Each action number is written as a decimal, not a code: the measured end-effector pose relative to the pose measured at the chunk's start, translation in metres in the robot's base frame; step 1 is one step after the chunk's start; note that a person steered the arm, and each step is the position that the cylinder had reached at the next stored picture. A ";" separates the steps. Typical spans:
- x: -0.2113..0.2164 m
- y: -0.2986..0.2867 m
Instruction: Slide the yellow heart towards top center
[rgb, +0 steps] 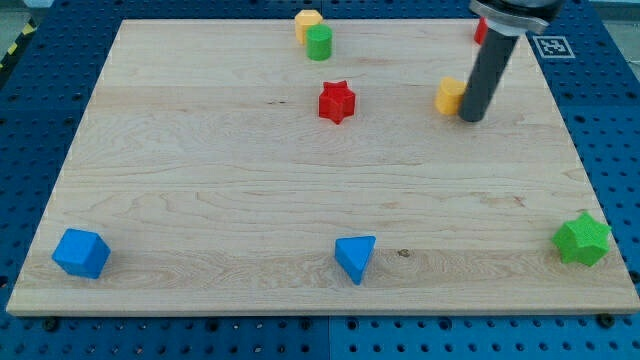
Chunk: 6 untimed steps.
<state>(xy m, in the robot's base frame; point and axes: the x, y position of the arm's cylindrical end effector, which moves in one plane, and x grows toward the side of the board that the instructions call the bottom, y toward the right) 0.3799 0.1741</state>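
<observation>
Right of the red star, the yellow heart lies on the surface. The tool's tip touches its right side; being a bare rod, it grasps nothing. Pushing appears under way. Next move: drive left and upward, toward the yellow block and green block.

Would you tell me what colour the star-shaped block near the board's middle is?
Red; the star shows clearly in the camera view, to the view's left of my tip.
</observation>
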 end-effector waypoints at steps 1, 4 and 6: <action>-0.025 -0.023; -0.098 -0.054; -0.135 -0.090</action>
